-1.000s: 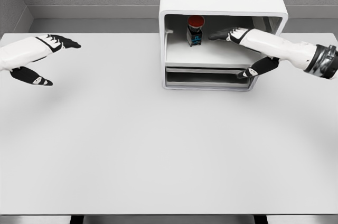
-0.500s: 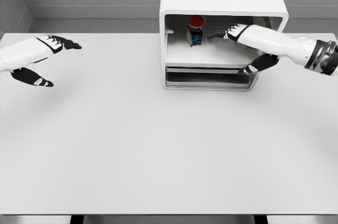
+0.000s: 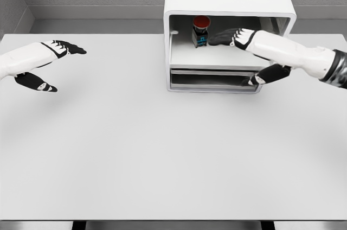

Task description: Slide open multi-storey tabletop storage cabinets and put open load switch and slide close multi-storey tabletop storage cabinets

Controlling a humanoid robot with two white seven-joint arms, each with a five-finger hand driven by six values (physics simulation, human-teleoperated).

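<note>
**Right hand creeps closer to switch inside open cabinet**

Reaching a little deeper than a second ago, the right hand [image 3: 246,51] now has its dark fingertips [image 3: 218,38] just beside the load switch [image 3: 200,30], while the left hand [image 3: 40,63] has drifted slightly inward near the desk's left edge. The storage cabinet [image 3: 227,2] stands at the far edge of the desk [image 3: 162,154], right of centre, with its upper compartment open and its white tray [image 3: 211,56] showing. The load switch, red-capped on a dark body, stands upright at the back of that compartment, left of centre; nothing else is visible inside it. The right hand's fingers are extended and loose around nothing, and whether they touch the switch cannot be told; its thumb [image 3: 268,74] hangs below, at the front edge of the tray, a placement that looks suited to pushing it shut. The lower drawer [image 3: 211,81] appears closed or nearly so, its contents hidden. The left hand hovers spread and empty, apparently idle. With the switch already stowed, closing the cabinet seems to be what remains.
</note>
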